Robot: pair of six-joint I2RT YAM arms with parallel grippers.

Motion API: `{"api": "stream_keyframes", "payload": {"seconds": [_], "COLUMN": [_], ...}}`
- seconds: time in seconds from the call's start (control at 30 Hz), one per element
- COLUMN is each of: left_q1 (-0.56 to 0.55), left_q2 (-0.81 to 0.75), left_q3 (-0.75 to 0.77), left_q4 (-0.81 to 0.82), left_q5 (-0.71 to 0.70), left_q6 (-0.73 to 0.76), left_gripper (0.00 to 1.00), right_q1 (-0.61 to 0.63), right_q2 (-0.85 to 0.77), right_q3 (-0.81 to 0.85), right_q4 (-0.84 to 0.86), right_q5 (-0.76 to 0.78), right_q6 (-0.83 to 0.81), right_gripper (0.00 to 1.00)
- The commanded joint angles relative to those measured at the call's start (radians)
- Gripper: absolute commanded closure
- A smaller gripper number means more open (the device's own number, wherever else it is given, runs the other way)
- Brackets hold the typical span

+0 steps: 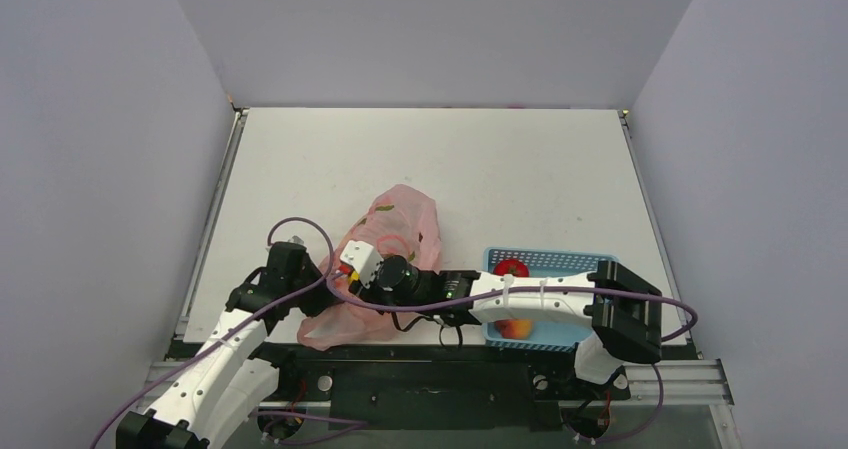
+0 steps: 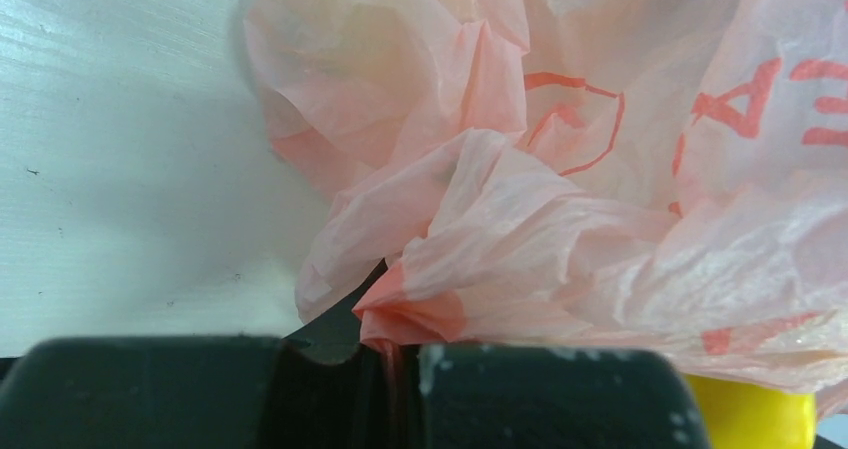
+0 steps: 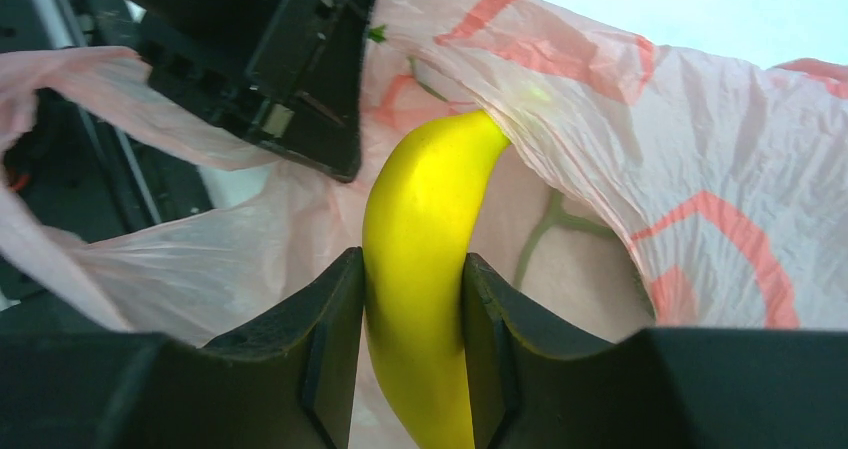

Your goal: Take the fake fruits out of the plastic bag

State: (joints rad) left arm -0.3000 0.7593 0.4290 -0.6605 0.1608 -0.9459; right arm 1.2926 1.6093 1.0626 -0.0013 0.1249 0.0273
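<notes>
The pink plastic bag (image 1: 395,231) lies crumpled at the table's near middle. My left gripper (image 1: 305,269) is shut on a fold of the bag's edge (image 2: 410,314) at its left side. My right gripper (image 1: 352,274) reaches into the bag's mouth from the right and is shut on a yellow banana (image 3: 420,269), whose far end lies under the bag's film. A bit of yellow fruit (image 2: 745,414) shows below the bag in the left wrist view. A red tomato (image 1: 511,267) and an orange-pink peach (image 1: 517,327) lie in the blue basket (image 1: 600,259). The melon is hidden.
The blue perforated basket stands at the near right, under my right arm. The left arm's black wrist (image 3: 270,59) shows just beyond the banana in the right wrist view. Purple cables loop near the bag. Grey walls close in the table.
</notes>
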Motion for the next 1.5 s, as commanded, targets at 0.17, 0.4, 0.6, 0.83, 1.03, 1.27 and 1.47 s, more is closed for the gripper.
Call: {"api": "stream_keyframes", "payload": {"seconds": [0.17, 0.4, 0.6, 0.83, 1.03, 1.27, 1.47], "left_q1": [-0.002, -0.003, -0.002, -0.002, -0.001, -0.001, -0.001], "left_q2": [-0.032, -0.043, -0.043, -0.047, -0.039, -0.041, -0.058], "left_q3": [0.039, 0.041, 0.024, 0.021, 0.023, 0.019, 0.028], "left_q4": [-0.005, -0.017, 0.002, 0.013, 0.024, 0.032, 0.009], "left_q5": [-0.005, -0.007, -0.004, 0.0, 0.005, 0.009, 0.006], "left_q6": [0.002, 0.007, 0.009, 0.008, 0.01, 0.007, 0.007], "left_gripper": [1.0, 1.0, 1.0, 1.0, 1.0, 1.0, 1.0], "right_q1": [-0.031, -0.139, -0.237, -0.284, -0.305, -0.398, -0.6], "right_q2": [-0.091, -0.195, -0.313, -0.661, -0.96, -0.971, -0.772], "right_q3": [0.061, -0.025, -0.115, -0.139, -0.192, -0.19, -0.199], "right_q4": [0.142, 0.459, 0.628, -0.054, -0.582, -1.082, -1.195], "right_q5": [-0.349, -0.56, -0.697, -0.332, 0.189, 0.682, 0.629], "right_q6": [0.205, 0.558, 0.858, 0.616, 0.642, 0.944, 1.018], "right_gripper": [1.0, 1.0, 1.0, 1.0, 1.0, 1.0, 1.0]}}
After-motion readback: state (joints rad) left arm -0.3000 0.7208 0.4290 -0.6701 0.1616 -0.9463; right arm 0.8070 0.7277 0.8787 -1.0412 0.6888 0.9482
